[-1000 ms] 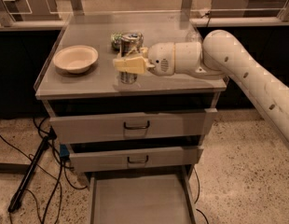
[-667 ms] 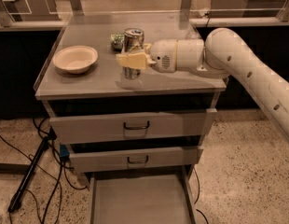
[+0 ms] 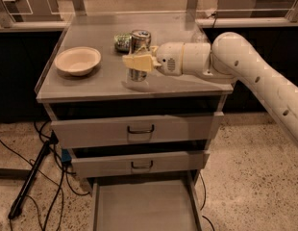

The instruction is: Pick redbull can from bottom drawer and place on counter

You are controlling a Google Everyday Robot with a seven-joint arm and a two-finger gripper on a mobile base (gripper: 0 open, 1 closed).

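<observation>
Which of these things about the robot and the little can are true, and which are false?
1. The redbull can is in the bottom drawer. False: it is held upright just above the counter.
2. The gripper is closed around the redbull can. True.
3. The bowl sits on the floor. False: it sits on the counter, to the left of the can in the picture.
4. The bottom drawer is pulled open. True.

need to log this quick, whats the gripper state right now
Gripper: closed around the redbull can, which is upright with its base just above the counter.
</observation>
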